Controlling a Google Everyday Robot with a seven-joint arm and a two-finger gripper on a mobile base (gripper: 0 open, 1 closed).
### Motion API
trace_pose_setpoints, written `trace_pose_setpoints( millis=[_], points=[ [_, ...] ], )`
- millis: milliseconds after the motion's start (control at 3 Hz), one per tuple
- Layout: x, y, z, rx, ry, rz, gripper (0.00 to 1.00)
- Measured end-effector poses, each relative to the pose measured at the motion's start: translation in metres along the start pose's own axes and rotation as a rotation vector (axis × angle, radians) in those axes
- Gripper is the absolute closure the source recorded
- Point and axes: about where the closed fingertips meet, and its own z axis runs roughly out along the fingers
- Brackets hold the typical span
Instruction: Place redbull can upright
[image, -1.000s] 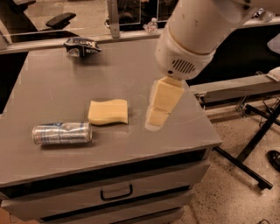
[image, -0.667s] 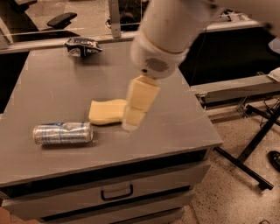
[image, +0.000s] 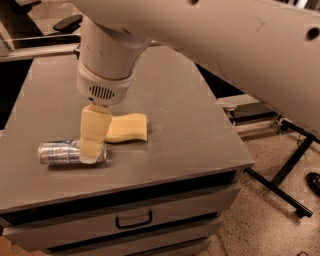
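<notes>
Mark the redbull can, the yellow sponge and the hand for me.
redbull can (image: 59, 153): camera view, its silver side, left of the hand.
yellow sponge (image: 129, 128): camera view, middle of its top face.
hand (image: 92, 156): camera view, its tip, over the can's right end.

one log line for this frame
tool: over right end of slim silver aluminium can with blue markings | can: lying on its side on grey table, not upright | yellow rectangular sponge: behind can's right end

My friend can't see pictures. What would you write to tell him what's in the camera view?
A slim silver drink can with blue markings lies on its side on a grey table, with the robot's cream gripper held above one end of it. A yellow sponge lies just behind.
</notes>
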Motion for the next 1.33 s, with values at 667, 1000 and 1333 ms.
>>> trace_pose_setpoints(
  millis=[667,1000,1333],
  points=[
    [-0.053,0.019,0.074,-0.057,0.089,-0.049,0.00],
    [-0.060,0.020,0.094,-0.061,0.132,-0.050,0.00],
    [-0.063,0.022,0.106,-0.071,0.158,-0.050,0.15]
  ],
)
